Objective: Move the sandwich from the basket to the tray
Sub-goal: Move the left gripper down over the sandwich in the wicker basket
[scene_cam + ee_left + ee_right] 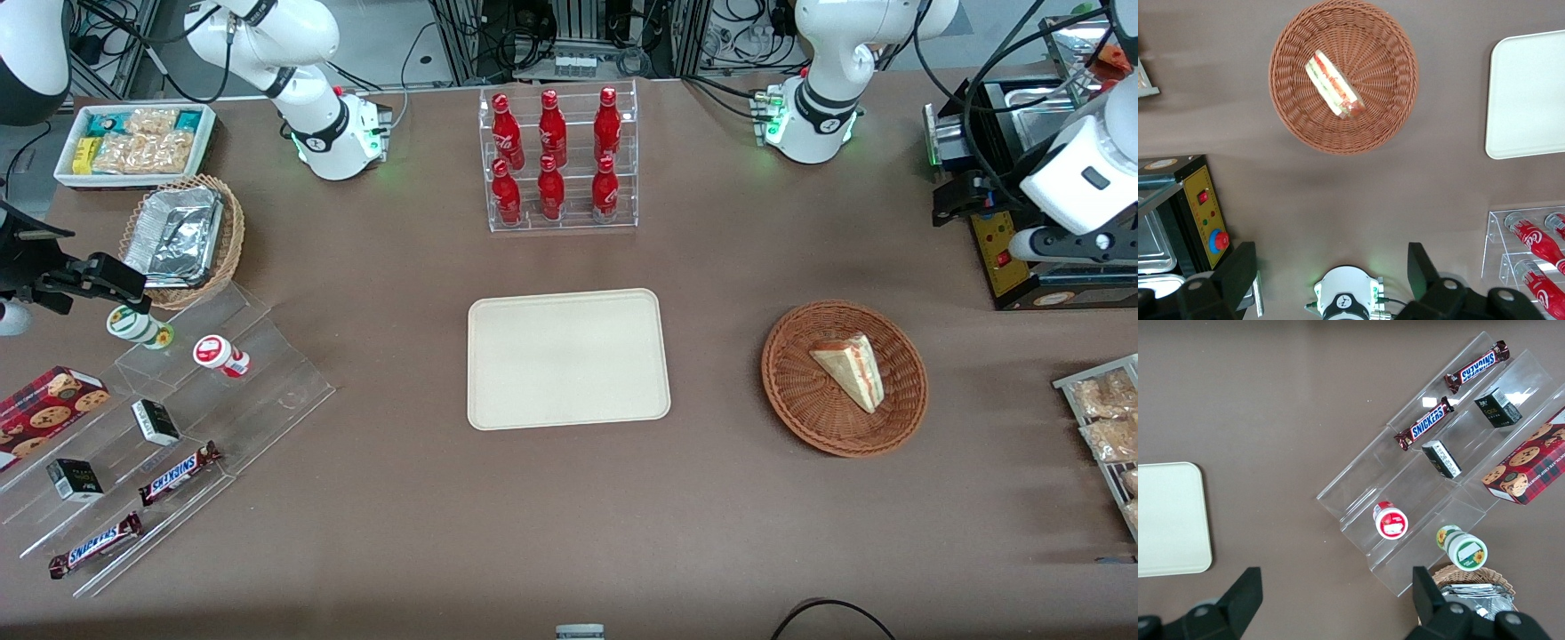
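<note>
The sandwich (pixel 849 366) (pixel 1333 85), a pale wedge with red and green filling along its cut edge, lies in the reddish-brown woven basket (pixel 800 400) (pixel 1385 100). The beige tray (pixel 567 358) (pixel 1528 93) lies flat beside the basket, toward the parked arm's end, with nothing on it. My gripper (pixel 956 203) (pixel 1330 270) hangs high over the table, farther from the front camera than the basket and toward the working arm's end. Its fingers (pixel 1238 273) stand wide apart, open, with nothing between them.
A black box with a yellow button panel (pixel 1005 249) (pixel 1201 213) stands under the gripper. A clear rack of red bottles (pixel 560 160) stands farther back than the tray. Snack packets (pixel 1107 418) lie at the working arm's table end; acrylic steps of snacks (pixel 178 427) at the parked arm's.
</note>
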Available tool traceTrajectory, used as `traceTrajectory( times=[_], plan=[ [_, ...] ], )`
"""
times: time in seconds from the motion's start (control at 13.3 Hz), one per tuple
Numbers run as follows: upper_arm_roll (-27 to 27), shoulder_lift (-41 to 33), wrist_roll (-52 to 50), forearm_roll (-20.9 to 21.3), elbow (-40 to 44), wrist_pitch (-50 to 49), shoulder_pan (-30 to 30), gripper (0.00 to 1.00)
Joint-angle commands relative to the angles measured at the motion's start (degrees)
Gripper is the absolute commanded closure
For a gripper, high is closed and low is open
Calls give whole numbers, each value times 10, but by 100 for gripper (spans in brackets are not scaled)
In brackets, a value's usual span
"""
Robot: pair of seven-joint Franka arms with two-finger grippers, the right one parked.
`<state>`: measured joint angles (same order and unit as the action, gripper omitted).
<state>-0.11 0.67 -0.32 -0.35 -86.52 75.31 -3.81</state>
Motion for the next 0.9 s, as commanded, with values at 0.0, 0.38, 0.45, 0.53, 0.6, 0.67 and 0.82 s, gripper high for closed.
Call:
traceTrajectory(
  times=[0.0, 0.38, 0.45, 0.53, 0.6, 0.67, 0.82],
  plan=[
    [10, 0, 7, -2, 12, -10, -11, 0],
    [10, 4, 6, -4, -41, 30, -1, 0],
    [10, -4, 6, -4, -79, 61, -2, 0],
    [10, -14, 6, -4, -118, 94, -2, 0],
    [10, -15, 6, -4, -152, 121, -1, 0],
    [10, -14, 6, -3, -180, 145, -1, 0],
    [10, -15, 6, -3, -239, 219, -1, 0]
  ],
)
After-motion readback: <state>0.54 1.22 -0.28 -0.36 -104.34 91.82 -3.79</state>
